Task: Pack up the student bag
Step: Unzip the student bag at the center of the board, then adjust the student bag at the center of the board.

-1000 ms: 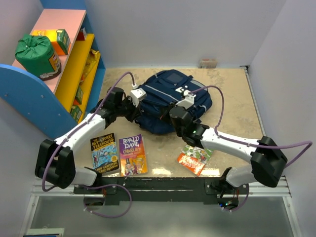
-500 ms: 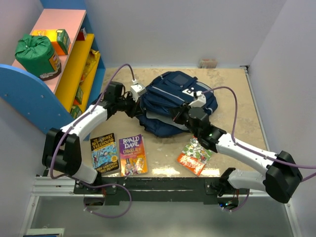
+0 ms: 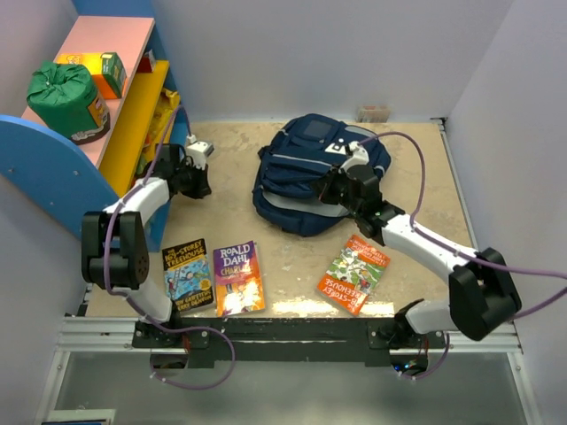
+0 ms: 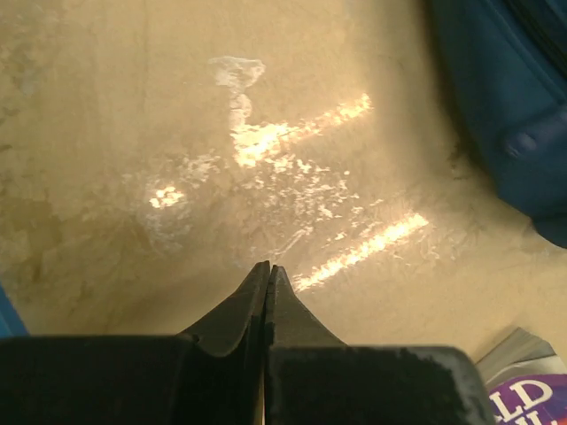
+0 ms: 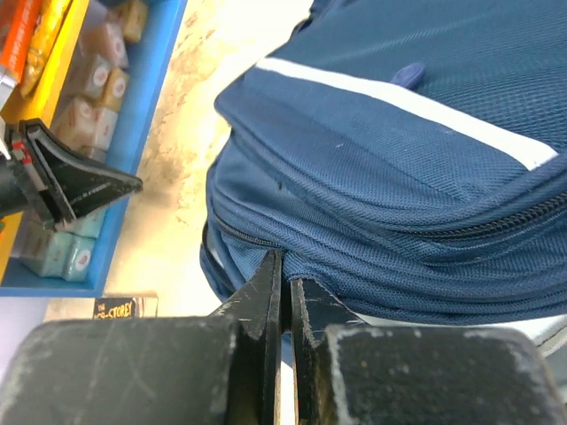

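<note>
Lying nearest: 3 books flat on the bench point(image 3: 416, 186), covers up. 2 sit side by side at the near left, a blue book point(image 3: 187, 274) and a purple Roald Dahl book point(image 3: 238, 278). 1 red-and-green book point(image 3: 355, 274) is at the near right, tilted.
Left tool point(image 4: 268, 267): jaws pressed fully together, holding nothing, over bare bench at the left. It is near the shelf point(image 3: 133, 115) and well apart from the student bag point(image 3: 292, 181).
Right tool point(image 5: 285, 266): jaws closed to a thin slit, tips touching the zip seams on the student bag's near right side. Whether fabric is caught between them cannot be told.
Student bag: navy with a grey stripe, lying on the bench at centre, beyond the books.
Shelf: blue, yellow and pink, along the far left, with small boxes in its compartments.
Green sack point(image 3: 62, 93): on the shelf's pink top, just beside an orange-and-green box point(image 3: 111, 73).
</note>
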Available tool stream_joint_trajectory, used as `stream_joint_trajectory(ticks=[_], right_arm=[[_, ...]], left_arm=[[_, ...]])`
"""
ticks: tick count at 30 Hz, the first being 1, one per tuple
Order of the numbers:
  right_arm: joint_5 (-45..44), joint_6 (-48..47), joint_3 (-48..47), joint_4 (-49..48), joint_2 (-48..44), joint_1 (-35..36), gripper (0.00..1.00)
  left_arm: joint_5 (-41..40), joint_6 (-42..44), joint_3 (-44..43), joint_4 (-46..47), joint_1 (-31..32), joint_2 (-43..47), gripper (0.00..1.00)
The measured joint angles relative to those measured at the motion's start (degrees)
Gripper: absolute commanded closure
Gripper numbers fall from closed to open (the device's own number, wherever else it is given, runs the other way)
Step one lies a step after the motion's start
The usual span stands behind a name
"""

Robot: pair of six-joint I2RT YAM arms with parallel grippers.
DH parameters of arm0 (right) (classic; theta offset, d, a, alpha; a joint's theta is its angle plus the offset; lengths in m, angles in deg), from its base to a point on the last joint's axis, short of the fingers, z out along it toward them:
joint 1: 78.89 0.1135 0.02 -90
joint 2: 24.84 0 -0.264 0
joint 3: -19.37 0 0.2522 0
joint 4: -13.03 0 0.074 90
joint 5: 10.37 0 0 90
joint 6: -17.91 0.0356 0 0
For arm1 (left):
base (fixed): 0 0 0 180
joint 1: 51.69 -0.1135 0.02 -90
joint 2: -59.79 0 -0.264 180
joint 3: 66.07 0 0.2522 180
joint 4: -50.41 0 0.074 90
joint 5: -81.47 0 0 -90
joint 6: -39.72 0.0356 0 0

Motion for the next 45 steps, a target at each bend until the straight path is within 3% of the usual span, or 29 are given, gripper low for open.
stream_joint_trajectory(ticks=[6,10,12,14,17,21,27,39,45], right_arm=[[2.32,-1.18,-3.17,-2.08,4.79,0.24,1.0],[3.08,-1.68,-3.19,-2.73,4.83,0.42,1.0],[3.67,-2.25,-3.17,-3.21,4.83,0.46,1.0],[5.03,-3.17,-3.19,-3.82,4.83,0.44,1.0],[7.96,-4.92,-3.43,-4.46,4.87,0.46,1.0],[12.2,-6.34,-6.56,-4.07,6.82,0.5,1.0],[15.72,-6.47,-8.11,-4.11,8.57,0.57,1.0],[21.75,-6.34,-12.39,-3.8,13.05,1.9,1.0],[22.82,-7.41,-15.02,-2.64,15.5,2.91,1.0]], left_arm=[[3.89,0.61,0.35,-1.14,1.75,0.57,0.66],[9.88,2.12,1.38,-1.38,2.49,4.61,0.34],[12.57,3.37,2.95,0.22,4.0,8.79,0.25],[14.99,4.76,4.26,2.23,6.71,13.18,0.0],[20.94,8.17,3.56,4.15,11.56,16.22,0.0],[26.91,14.56,1.84,4.59,14.08,13.75,0.0],[25.33,24.26,1.57,1.88,16.72,11.26,0.0],[5.05,31.93,9.14,13.75,21.7,11.63,0.0],[-6.54,27.85,12.07,23.3,22.82,11.63,0.0]])
